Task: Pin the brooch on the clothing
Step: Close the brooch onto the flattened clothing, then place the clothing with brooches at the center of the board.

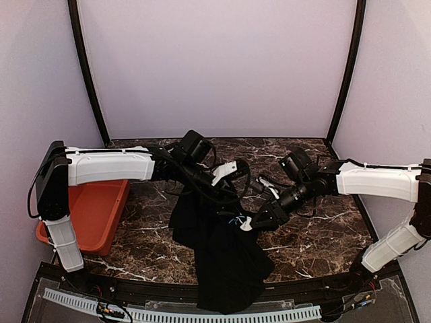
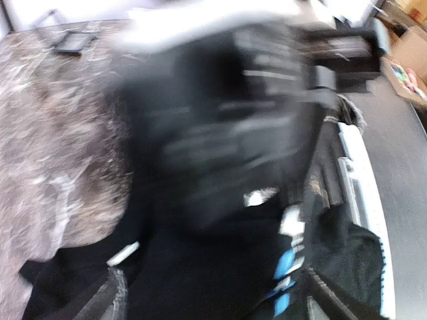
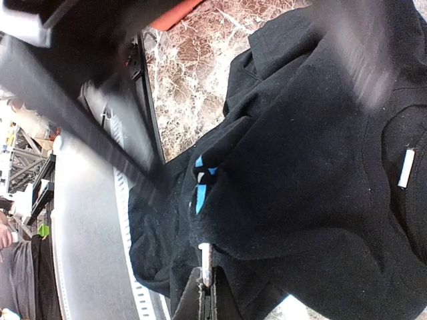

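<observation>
The black T-shirt (image 1: 222,256) lies bunched on the marble table and hangs over its front edge. My left gripper (image 1: 202,183) is open above it. In the blurred left wrist view, black cloth (image 2: 200,267) shows through the gap between the fingers (image 2: 112,297), with the blue print (image 2: 287,267) beside it. My right gripper (image 1: 254,221) is shut on the brooch (image 1: 246,225), a small white piece. In the right wrist view its thin pin (image 3: 205,260) stands up from the gripper (image 3: 208,288) and touches a fold of the shirt (image 3: 307,167) just below the blue print (image 3: 200,190).
An orange-red bin (image 1: 94,208) stands at the table's left side under the left arm. A white perforated rail (image 1: 175,315) runs along the front edge. A small white label (image 3: 405,167) shows on the shirt. Dark poles stand at the back corners.
</observation>
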Controlling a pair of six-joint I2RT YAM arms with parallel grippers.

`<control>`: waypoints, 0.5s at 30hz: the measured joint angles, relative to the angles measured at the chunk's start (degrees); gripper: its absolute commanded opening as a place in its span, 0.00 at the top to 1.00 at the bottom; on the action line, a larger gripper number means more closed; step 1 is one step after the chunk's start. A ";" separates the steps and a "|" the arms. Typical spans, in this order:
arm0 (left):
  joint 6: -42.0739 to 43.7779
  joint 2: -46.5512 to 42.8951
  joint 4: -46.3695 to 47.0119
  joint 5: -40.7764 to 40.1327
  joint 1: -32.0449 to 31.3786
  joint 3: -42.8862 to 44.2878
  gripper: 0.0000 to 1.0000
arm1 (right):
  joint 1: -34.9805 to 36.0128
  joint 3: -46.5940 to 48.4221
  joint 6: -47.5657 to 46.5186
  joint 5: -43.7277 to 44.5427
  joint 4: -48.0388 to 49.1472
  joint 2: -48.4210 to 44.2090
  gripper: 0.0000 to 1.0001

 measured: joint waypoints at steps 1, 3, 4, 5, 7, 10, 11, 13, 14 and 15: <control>-0.50 -0.68 0.70 -1.03 0.81 -0.37 0.02 | 0.00 0.07 -0.02 0.00 -0.09 0.00 0.86; -2.23 -1.97 2.05 -3.91 2.71 -0.83 0.01 | 0.02 0.31 -0.09 -0.07 -0.37 0.00 0.63; -2.99 -2.34 2.54 -5.14 3.39 -0.83 0.01 | 0.17 0.46 -0.46 -0.17 -0.50 0.00 0.53; -4.15 -2.64 3.32 -7.02 4.33 -0.83 0.01 | 0.31 0.61 -0.92 -0.31 -0.63 0.00 0.44; -6.32 -2.86 4.31 -10.60 5.95 -0.81 0.01 | 0.48 0.76 -1.25 -0.22 -0.98 -0.17 0.29; -9.97 -2.84 4.44 -15.34 8.48 -0.79 0.01 | 0.72 0.83 -1.79 0.96 -1.66 -1.84 0.14; -11.54 -2.84 4.42 -16.87 9.44 -0.79 0.01 | 0.70 0.85 -1.92 1.79 -1.84 -2.91 0.11; -14.56 -2.84 4.33 -19.58 11.23 -0.79 0.01 | 0.28 1.14 -1.90 3.87 -2.25 -5.44 0.07; -15.96 -2.84 4.15 -20.96 12.20 -0.79 0.01 | -0.04 1.40 -1.68 4.85 -2.47 -6.47 0.05; -17.33 -2.84 4.02 -22.25 13.25 -0.83 0.01 | -0.81 1.86 -1.66 6.14 -2.60 -7.58 0.02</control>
